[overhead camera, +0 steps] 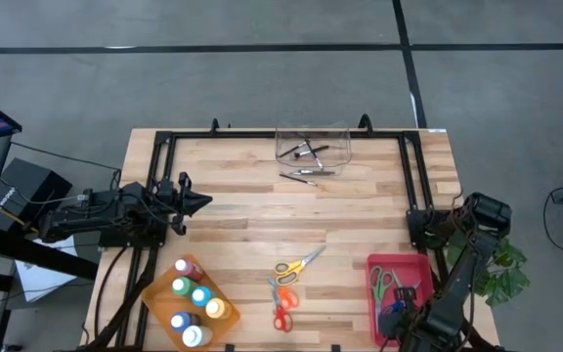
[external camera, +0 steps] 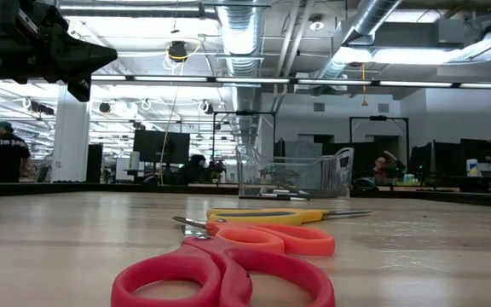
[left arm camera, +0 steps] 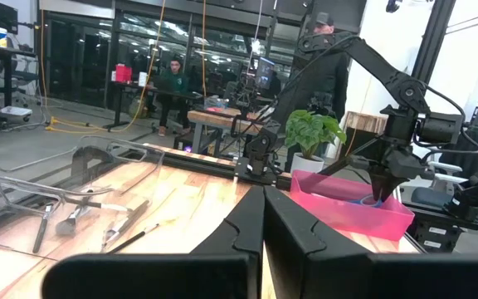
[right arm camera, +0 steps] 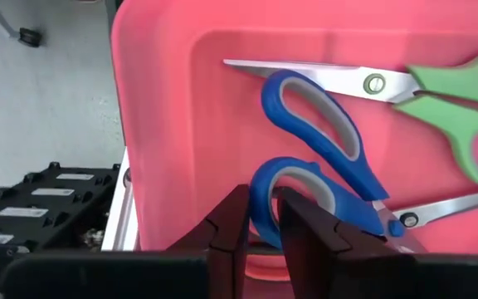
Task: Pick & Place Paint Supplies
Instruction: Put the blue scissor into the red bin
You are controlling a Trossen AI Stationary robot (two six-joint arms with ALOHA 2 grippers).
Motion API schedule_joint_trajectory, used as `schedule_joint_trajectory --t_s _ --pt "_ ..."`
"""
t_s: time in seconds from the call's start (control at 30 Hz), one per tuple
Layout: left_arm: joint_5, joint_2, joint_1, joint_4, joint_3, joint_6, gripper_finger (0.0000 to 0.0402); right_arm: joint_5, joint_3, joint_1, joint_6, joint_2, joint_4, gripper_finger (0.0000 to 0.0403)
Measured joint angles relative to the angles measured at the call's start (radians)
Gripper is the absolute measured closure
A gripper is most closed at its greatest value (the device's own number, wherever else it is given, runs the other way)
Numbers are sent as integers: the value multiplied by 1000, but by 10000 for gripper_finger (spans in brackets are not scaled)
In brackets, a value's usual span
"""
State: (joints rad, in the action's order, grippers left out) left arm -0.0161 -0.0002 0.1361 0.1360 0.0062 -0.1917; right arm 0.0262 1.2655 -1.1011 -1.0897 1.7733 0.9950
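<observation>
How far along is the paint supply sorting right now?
Done: green scissors lie in the pink bin, bottles sit in the orange tray. In hand: right gripper straddles a blue scissors handle loop inside the bin, seemingly releasing. Left: yellow scissors and red scissors, one brush outside the clear bin.

blue scissors [right arm camera: 322, 178], pink tray [right arm camera: 181, 124]

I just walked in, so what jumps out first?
The pink tray at the table's right front, where the right gripper pinches the blue scissors' handle beside green scissors. Red scissors and yellow scissors lie mid-table, near the orange tray of paint bottles.
</observation>
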Motion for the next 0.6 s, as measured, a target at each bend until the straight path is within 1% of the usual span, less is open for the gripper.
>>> schedule_joint_trajectory --t_s 0.37,0.6 --pt "0 0 0 0 0 0 401 0 0 26 -33 -10 0 341" --pt "0 0 0 0 0 0 401 0 0 50 -44 -47 -5 341"
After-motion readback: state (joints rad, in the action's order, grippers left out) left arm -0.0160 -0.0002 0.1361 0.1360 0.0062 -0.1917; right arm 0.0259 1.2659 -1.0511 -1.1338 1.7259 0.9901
